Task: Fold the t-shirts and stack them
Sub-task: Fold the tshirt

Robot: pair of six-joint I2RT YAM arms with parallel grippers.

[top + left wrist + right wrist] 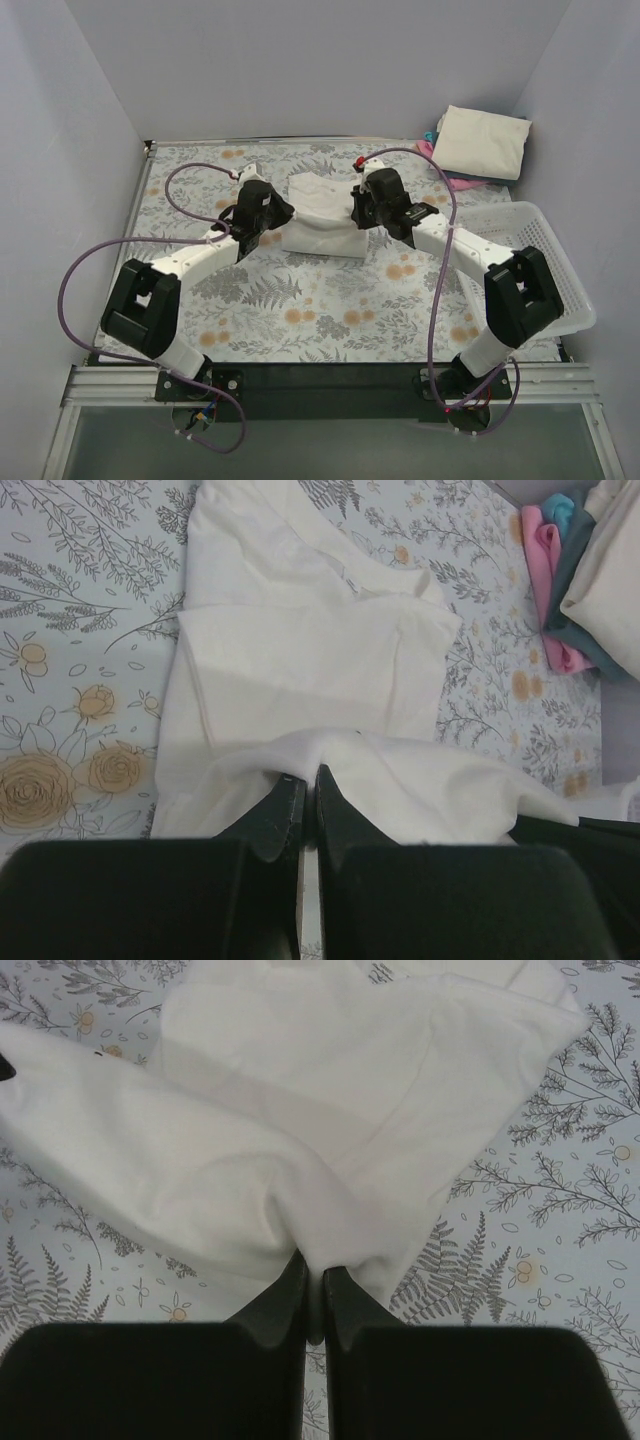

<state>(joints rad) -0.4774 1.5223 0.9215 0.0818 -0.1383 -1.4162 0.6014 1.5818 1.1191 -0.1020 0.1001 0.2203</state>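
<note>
Fold under way: a white cotton t-shirt (322,220) lies half-folded at the centre of the floral table (330,300).
Left gripper (278,214) and right gripper (358,210) each pinch its edge; the stack of folded cream, pink and blue shirts (482,142) sits far right, this one not yet added.

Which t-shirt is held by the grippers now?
The white t-shirt in the middle of the table: the left gripper and the right gripper both pinch it. The other t-shirts lie folded in a stack at the far right corner, untouched.
</note>
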